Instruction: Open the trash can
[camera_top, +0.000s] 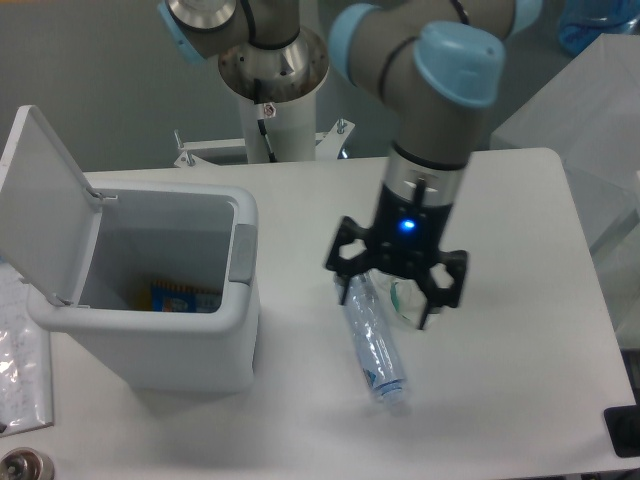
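Right, nearest the camera on the white bench (500, 400) lies a clear plastic bottle (372, 340) on its side, cap end toward the front edge, blue print near that end. At the far front left corner, a round metal thing (22, 466), partly cut off, and a clear plastic sheet (22, 375) hanging off the left edge. The trash can (165, 345) sits on the left side of the bench, white, boxy, rounded corners. Its lid (45, 205) is up, hinged at the left, standing nearly upright. A grey button strip (241, 253) is on the right rim. Inside at the bottom, something blue and yellow (178, 297), too small to tell what. The gripper (394, 290) hangs over the upper part of the bottle, well apart from the trash can, blue light lit on its body. Its black fingers (341, 268) are spread wide, nothing held between them. A crumpled clear wrapper (411, 300) with a green bit lies under it, just beside the bottle. Behind, the arm (440, 110) rises, grey with light blue caps, to a base post (272, 90) at the far edge of the bench.
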